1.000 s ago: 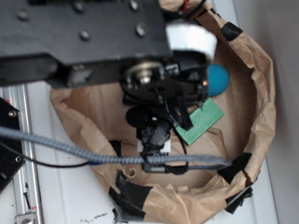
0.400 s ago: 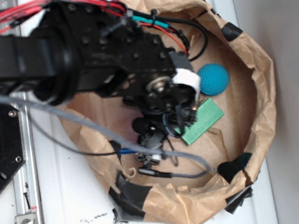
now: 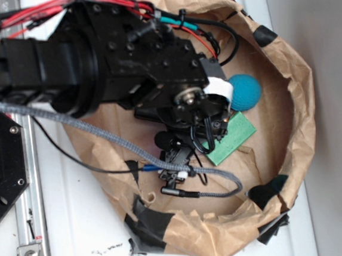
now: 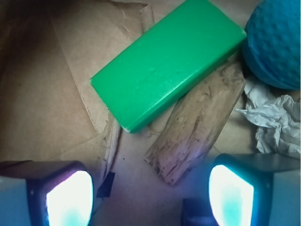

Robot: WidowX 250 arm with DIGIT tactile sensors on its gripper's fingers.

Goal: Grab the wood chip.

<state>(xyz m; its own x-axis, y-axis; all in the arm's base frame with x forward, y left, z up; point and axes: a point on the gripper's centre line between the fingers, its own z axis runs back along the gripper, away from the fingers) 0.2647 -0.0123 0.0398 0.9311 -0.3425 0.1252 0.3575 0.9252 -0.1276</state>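
Over the brown paper nest (image 3: 291, 129) in the exterior view, the black arm (image 3: 111, 61) covers most of the middle. Gripper (image 3: 177, 163) hangs low inside; its spread is unreadable here. Green block (image 3: 234, 135) pokes out to the right, blue ball (image 3: 246, 91) just beyond it. Wood chip hidden under the arm

Wrist view: gripper (image 4: 150, 195) wide apart, holding nothing, fingers (image 4: 68, 195) at the bottom corners. Wood chip (image 4: 197, 129) lies diagonal between them, tucked against the green block's (image 4: 169, 61) right edge. Blue ball (image 4: 275, 42) top right, crumpled paper wad (image 4: 273, 120) below it, right of the chip
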